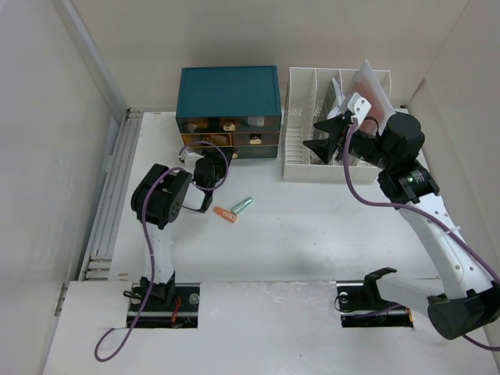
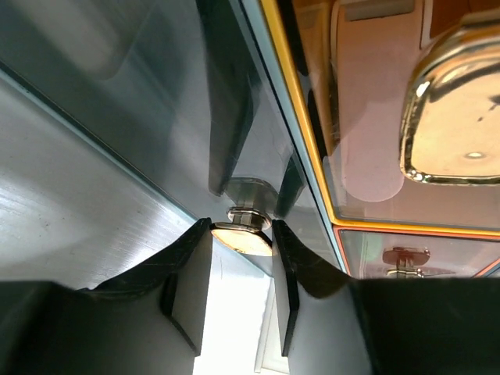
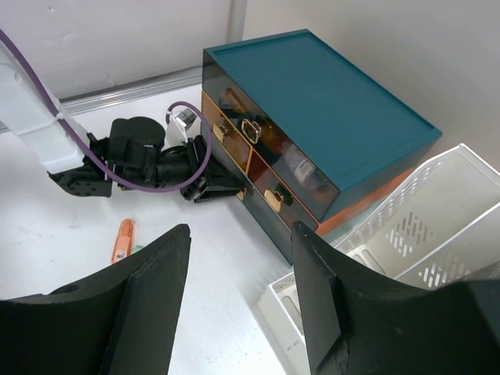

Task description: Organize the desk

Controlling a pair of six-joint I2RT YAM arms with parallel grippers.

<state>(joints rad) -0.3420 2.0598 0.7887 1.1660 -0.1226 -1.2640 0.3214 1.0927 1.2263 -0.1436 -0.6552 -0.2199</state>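
The desk [image 1: 312, 234] is a white tabletop. A teal drawer cabinet [image 1: 228, 90] stands at its back. My left gripper [image 1: 205, 158] is at the cabinet's bottom drawer. In the left wrist view the left gripper [image 2: 240, 225] is shut on that drawer's brass knob [image 2: 244, 240], with one finger on each side of it. My right gripper [image 1: 322, 139] hangs open and empty above the white file rack [image 1: 301, 170]. In the right wrist view the right gripper [image 3: 241, 234] looks down on the cabinet [image 3: 312, 101] and the left gripper [image 3: 215, 187].
An orange marker [image 1: 225, 214] and a green marker [image 1: 243, 205] lie on the desk in front of the cabinet. The orange marker also shows in the right wrist view [image 3: 123, 239]. The rack holds a reddish folder [image 1: 367, 86] and papers. Walls enclose the desk.
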